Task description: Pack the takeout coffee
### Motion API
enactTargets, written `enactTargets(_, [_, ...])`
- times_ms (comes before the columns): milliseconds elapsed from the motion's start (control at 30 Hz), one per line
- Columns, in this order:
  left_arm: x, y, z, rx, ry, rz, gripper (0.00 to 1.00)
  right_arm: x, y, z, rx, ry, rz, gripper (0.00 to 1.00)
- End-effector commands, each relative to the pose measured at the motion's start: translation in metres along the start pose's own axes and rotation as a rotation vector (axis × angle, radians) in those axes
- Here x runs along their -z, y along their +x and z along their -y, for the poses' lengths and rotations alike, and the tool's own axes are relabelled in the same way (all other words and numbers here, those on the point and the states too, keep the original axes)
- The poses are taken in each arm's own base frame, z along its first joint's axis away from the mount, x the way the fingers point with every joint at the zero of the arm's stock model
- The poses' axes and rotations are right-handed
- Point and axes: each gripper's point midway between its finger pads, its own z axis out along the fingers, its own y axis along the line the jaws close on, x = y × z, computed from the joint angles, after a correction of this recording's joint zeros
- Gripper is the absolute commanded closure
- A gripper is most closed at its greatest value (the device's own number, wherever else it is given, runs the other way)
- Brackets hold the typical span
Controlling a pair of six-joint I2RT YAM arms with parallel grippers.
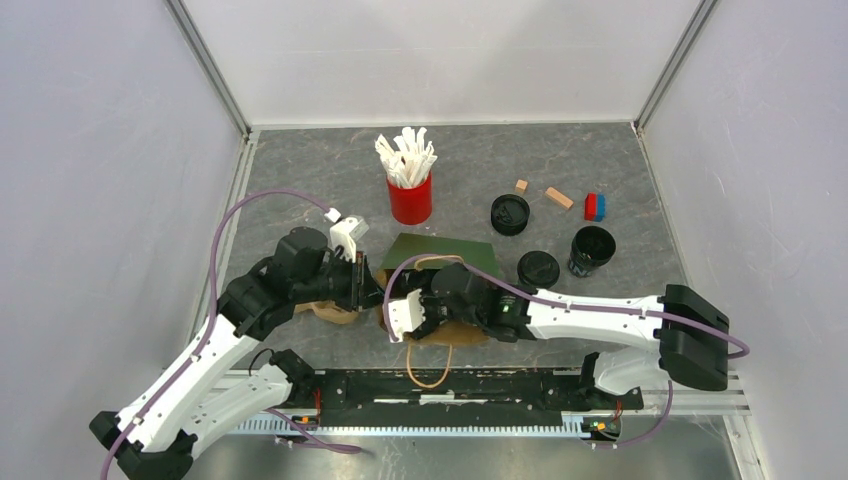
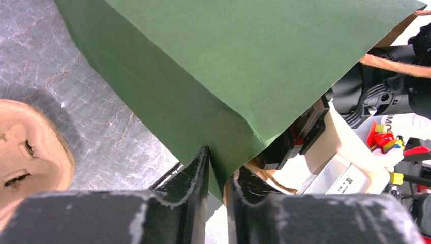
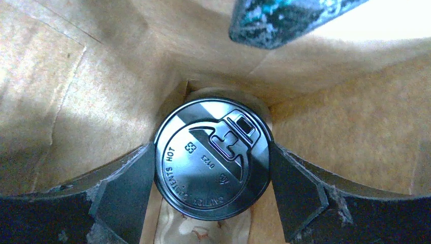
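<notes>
As we are looking down through the right wrist camera, we are seeing the takeout coffee (image 3: 212, 158) deep inside the green paper bag (image 3: 330, 132), whose brown inner walls are folding in close on every side. Only its top is showing: a flat round black lid with a raised sip tab and embossed lettering curving along the rim. The right gripper (image 3: 212, 170) is reaching into the bag with its jaws clamped on the coffee, one dark finger pressing against each side of the lid. A dark speckled tip (image 3: 284, 20) is poking in at the top, too blurred to name.

The left gripper (image 2: 218, 175) is sitting at the bag's outer corner, its jaws nearly together and pinching the green fold between them. A tan moulded pulp tray (image 2: 28, 152) is lying on the grey bench (image 2: 101, 117) just beside it. Farther back a red cup of white sticks (image 1: 410, 195) is standing, and to its right two loose black lids (image 1: 510, 213), a lidless black cup (image 1: 592, 250), two wooden blocks (image 1: 558, 197) and a red-and-blue block (image 1: 595, 206) are lying on the bench.
</notes>
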Motion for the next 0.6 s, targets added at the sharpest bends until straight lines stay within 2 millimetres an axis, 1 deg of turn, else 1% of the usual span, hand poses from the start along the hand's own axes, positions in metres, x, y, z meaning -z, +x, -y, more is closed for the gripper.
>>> enactTargets(0, [0.008,-0.013,0.004,0.028,-0.022,0.038,0.72,0.01,-0.004,0.014,-0.01,0.054,0.033,0.16])
enactTargets(33, [0.009,-0.014,0.001,0.028,-0.038,0.046,0.69,0.011,-0.004,0.013,-0.016,0.053,0.031,0.17])
enactTargets(167, [0.015,-0.016,-0.007,0.036,-0.09,0.081,0.64,0.014,-0.006,0.017,-0.027,0.067,0.042,0.17])
enactTargets(200, [0.017,-0.018,-0.008,0.035,-0.095,0.094,0.61,0.014,-0.007,0.018,-0.028,0.067,0.044,0.17])
enactTargets(267, [0.02,-0.018,-0.007,0.04,-0.095,0.11,0.58,0.014,-0.008,0.02,-0.03,0.07,0.043,0.17])
enactTargets(467, [0.021,-0.011,-0.004,0.058,-0.063,0.11,0.58,0.016,-0.011,0.022,-0.037,0.071,0.052,0.17])
enactTargets(567, [0.02,-0.011,-0.002,0.055,-0.046,0.115,0.64,0.016,-0.016,0.024,-0.042,0.073,0.068,0.17])
